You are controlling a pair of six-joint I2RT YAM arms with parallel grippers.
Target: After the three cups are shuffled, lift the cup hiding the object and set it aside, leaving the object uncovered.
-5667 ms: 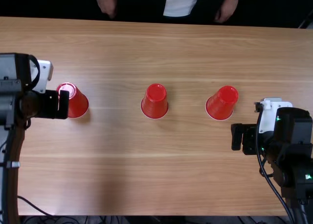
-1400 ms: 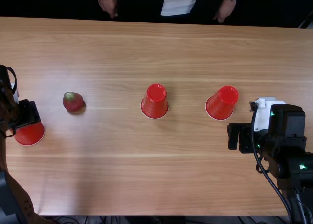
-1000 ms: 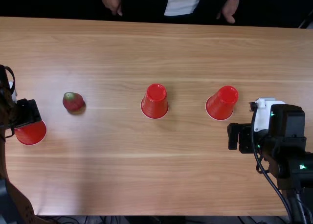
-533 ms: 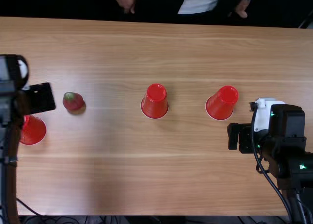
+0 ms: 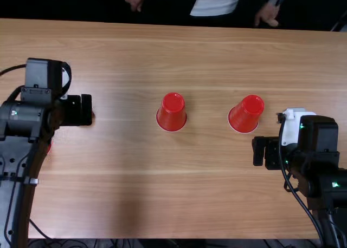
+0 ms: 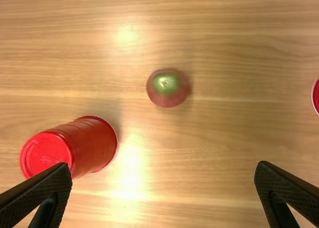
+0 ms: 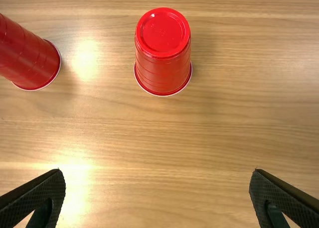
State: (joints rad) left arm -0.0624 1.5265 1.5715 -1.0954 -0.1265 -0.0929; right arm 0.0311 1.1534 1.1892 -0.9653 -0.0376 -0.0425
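**Fruit uncovered at the table's left; two cups standing in line**

We take 12 o'clock as the far edge of the light brown wooden table [image 5: 179, 53]. The black left arm [image 5: 21, 123] stands at the table's 9 o'clock side. Its left gripper [image 6: 162, 166] hangs there with fingers spread wide, holding nothing. The black right arm [image 5: 317, 150] sits toward 4 o'clock, and its right gripper [image 7: 155, 172] is likewise spread wide and empty.

We count three red plastic cups, each mouth down. The middle cup [image 5: 172, 112] is near the table's centre. The right cup [image 5: 246, 113] is at 3 o'clock from it and well apart. The set-aside cup [image 6: 70, 146] is at 8 o'clock from the left gripper.

Smallest is the task's object, a small round red fruit [image 6: 168, 87] with a green top. It lies bare on the wood beneath the left gripper, at 9 o'clock from the middle cup. It is also at 2 o'clock from the set-aside cup, near it but apart.
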